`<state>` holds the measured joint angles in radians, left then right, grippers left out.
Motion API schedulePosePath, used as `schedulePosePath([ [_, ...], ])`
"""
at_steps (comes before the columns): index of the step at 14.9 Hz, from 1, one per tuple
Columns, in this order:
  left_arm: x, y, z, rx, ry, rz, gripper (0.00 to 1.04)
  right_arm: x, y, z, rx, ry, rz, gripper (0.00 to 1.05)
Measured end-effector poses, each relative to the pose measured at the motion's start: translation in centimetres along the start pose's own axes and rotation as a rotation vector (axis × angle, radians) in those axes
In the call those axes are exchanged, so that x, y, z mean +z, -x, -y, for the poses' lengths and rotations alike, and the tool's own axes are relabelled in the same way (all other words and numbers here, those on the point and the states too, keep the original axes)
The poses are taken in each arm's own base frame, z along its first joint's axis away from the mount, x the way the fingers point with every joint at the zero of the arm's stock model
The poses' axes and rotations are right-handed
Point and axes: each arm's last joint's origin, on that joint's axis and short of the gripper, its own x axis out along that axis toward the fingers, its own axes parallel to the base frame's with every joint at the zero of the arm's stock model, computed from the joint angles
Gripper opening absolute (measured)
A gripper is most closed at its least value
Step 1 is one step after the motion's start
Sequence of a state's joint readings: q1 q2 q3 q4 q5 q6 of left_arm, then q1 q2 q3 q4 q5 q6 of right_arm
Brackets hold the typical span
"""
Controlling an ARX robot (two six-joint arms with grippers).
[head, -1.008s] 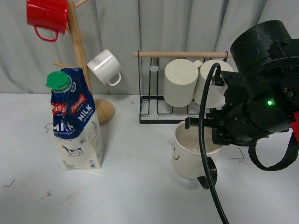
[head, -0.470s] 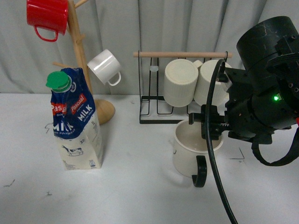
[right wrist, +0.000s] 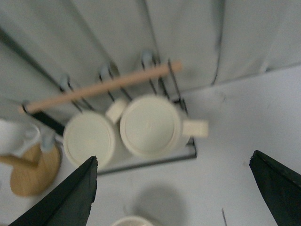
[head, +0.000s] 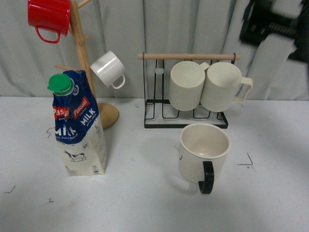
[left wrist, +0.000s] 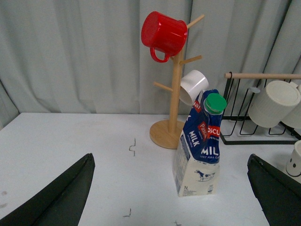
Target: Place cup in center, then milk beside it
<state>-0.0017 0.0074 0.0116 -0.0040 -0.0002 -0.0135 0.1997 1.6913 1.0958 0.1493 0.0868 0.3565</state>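
The cup (head: 203,153), wide and cream-white with a black handle (head: 207,177) turned toward the front, stands upright on the white table in front of the wire rack. Nothing touches it. The milk (head: 79,125), a blue and cream carton with a green cap, stands upright at the left near the mug tree. My right arm (head: 273,21) is a dark blur high at the top right. My right gripper (right wrist: 174,193) hangs open above the rack, and the cup's rim (right wrist: 131,221) just shows below it. My left gripper (left wrist: 169,195) is open and empty, facing the milk (left wrist: 200,150) from a distance.
A wooden mug tree (head: 82,58) at the back left carries a red mug (head: 48,17) and a small white mug (head: 108,69). A black wire rack (head: 186,118) behind the cup holds two ribbed cream mugs (head: 187,85). A grey curtain closes the back.
My right arm has let go of the cup and risen fast to the top right. The cup stays standing on the table, its handle now facing the front.
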Motion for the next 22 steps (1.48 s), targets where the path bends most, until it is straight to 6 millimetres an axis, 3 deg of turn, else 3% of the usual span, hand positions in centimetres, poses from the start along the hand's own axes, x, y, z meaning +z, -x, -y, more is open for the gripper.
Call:
schedulePosePath([
  [1, 0.0, 0.0, 0.0, 0.0, 0.0, 0.0, 0.98, 2.5, 2.4, -0.1, 0.011, -0.018, 0.112, 0.98],
  [2, 0.0, 0.0, 0.0, -0.001, 0.0, 0.0, 0.98, 3.9, 4.6, -0.2, 0.026, 0.022, 0.342, 0.89],
  [3, 0.0, 0.0, 0.0, 0.001, 0.0, 0.0, 0.98, 3.1, 6.6, 0.3, 0.024, 0.093, 0.438, 0.78],
  [4, 0.0, 0.0, 0.0, 0.002, 0.0, 0.0, 0.98, 1.5, 8.3, 1.0, 0.01, 0.177, 0.463, 0.67],
  [7, 0.0, 0.0, 0.0, 0.001, 0.0, 0.0, 0.98, -6.6, 15.6, 3.9, -0.022, 0.275, 0.453, 0.11],
  [8, 0.0, 0.0, 0.0, 0.001, 0.0, 0.0, 0.98, -9.1, 17.1, 5.0, -0.026, 0.282, 0.453, 0.02],
  [9, 0.0, 0.0, 0.0, 0.001, 0.0, 0.0, 0.98, -10.6, 17.6, 5.9, -0.031, 0.283, 0.442, 0.02],
  [16, 0.0, 0.0, 0.0, 0.002, 0.0, 0.0, 0.98, -13.1, 19.5, 9.3, -0.046, 0.277, 0.454, 0.02],
  [22, 0.0, 0.0, 0.0, 0.001, 0.0, 0.0, 0.98, -14.7, 20.0, 9.7, -0.033, 0.28, 0.453, 0.02],
])
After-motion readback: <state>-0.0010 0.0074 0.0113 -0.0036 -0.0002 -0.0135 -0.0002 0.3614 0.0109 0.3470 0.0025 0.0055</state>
